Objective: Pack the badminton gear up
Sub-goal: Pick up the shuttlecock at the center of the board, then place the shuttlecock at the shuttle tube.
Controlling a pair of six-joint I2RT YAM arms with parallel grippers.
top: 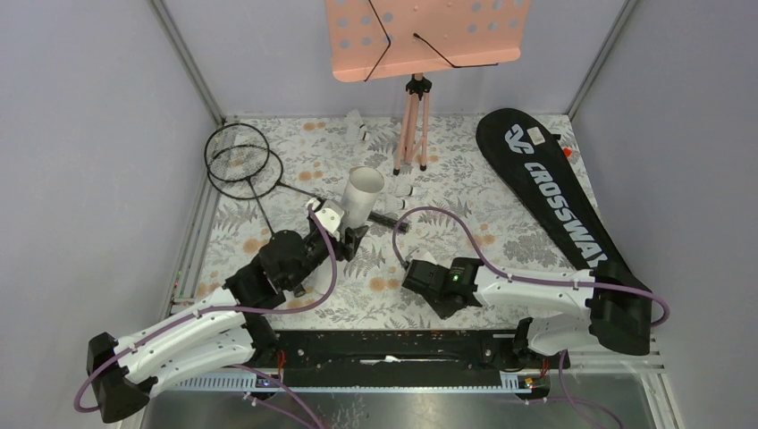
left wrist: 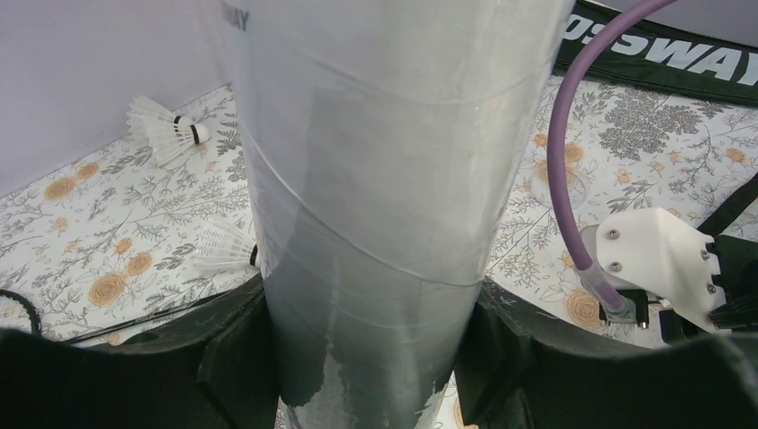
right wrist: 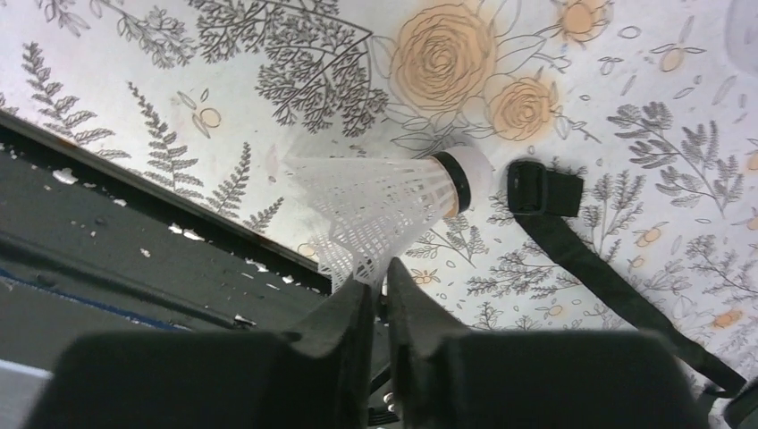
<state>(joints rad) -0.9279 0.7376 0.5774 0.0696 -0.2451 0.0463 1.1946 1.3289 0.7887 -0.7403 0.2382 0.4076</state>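
A floral-print surface (top: 313,143) with grey ferns and orange roses sits inside pale lilac walls. The largest item, a long black racket-shaped bag (top: 545,188) lettered CROSSWAY in white, lies diagonally along the right side, its wide end toward the back. At the back centre stands a pink perforated music stand (top: 425,36) on a tripod. Back left, two thin black rackets (top: 243,170) lie flat with their round heads overlapping and their shafts running toward the middle. Near the centre, the left fingers (left wrist: 234,362) clamp a white tube (top: 362,195) from both sides near its lower end. The tube stands tilted, open mouth up. To the right of the tube and nearer the front, the right fingers (right wrist: 418,326) are almost together, pinching the skirt edge of a white shuttlecock (right wrist: 384,201), whose cork tip points away from them. A black strap (right wrist: 581,259) with a buckle lies just beside that tip. A second shuttlecock (top: 359,127) lies at the back, left of the tripod, and a third shuttlecock (top: 405,192) lies just right of the tube.
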